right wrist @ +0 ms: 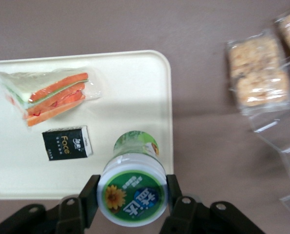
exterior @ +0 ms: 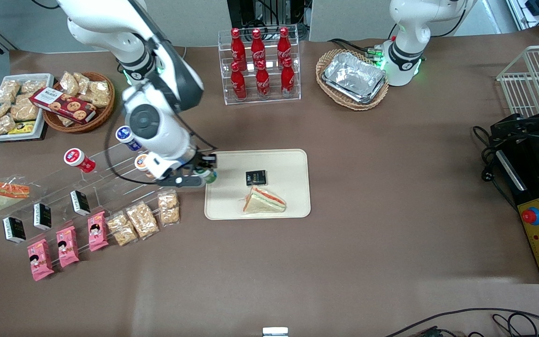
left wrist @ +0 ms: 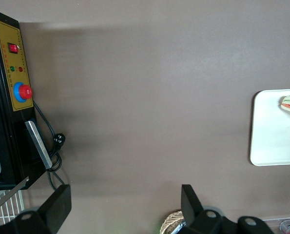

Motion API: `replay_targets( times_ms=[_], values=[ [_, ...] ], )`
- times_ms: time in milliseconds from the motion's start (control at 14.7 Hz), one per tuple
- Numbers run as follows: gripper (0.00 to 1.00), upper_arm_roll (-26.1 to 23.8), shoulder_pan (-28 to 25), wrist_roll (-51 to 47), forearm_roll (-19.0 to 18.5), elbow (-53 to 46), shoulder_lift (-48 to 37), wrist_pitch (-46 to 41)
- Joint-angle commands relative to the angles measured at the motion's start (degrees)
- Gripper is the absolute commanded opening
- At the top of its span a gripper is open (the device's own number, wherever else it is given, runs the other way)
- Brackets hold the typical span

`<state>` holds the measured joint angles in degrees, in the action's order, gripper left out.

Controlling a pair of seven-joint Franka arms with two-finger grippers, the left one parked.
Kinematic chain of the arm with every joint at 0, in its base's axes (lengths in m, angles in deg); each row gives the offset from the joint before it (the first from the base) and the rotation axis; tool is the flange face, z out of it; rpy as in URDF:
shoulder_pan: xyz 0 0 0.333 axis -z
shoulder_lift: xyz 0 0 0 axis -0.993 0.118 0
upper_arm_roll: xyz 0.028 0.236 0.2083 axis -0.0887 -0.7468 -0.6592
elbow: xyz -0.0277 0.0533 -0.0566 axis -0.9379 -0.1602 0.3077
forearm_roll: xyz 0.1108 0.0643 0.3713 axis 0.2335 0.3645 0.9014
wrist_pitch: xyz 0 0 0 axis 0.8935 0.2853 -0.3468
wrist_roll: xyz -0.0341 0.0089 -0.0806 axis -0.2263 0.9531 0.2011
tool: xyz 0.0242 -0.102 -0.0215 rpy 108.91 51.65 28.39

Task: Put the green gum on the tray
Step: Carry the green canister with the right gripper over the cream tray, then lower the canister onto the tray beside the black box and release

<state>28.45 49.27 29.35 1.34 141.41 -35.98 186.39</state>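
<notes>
The fingers [right wrist: 88, 195] press on either side of the green gum [right wrist: 132, 189], pinching it just under its white-rimmed lid (the label shows a yellow flower). The gripper [exterior: 205, 171] holds the canister upright over the rim of the tray [exterior: 293, 161], at the edge that faces the working arm's end of the surface [exterior: 391, 154]; its base is well clear of the tray. On the tray, taking its centre as the dial in the front view, a small black packet [exterior: 256, 178] lies near the middle and a wrapped sandwich [exterior: 264, 201] sits at about six o'clock. Just off the tray, nearer the front camera than the gripper, lies a clear bag of cereal bars [exterior: 168, 207].
</notes>
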Motion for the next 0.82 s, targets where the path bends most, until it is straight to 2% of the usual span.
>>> replay_targets(
  times_ms=[0,273,409,614,682,750],
  values=[
    [0.45,0.71,-3.13,-2.99,1.01,3.94,2.67,8.95],
    [0.46,0.71,-4.01,-4.05,1.01,3.85,6.72,11.34],
    [0.49,0.71,-4.01,-4.66,1.01,3.85,7.69,11.77],
    [0.51,0.80,-6.38,-7.38,0.92,3.85,9.44,14.23],
    [0.58,0.80,-6.39,-7.56,0.92,3.68,9.71,14.67],
    [0.99,0.80,-6.12,-7.65,0.92,3.59,9.71,14.59]
  ],
)
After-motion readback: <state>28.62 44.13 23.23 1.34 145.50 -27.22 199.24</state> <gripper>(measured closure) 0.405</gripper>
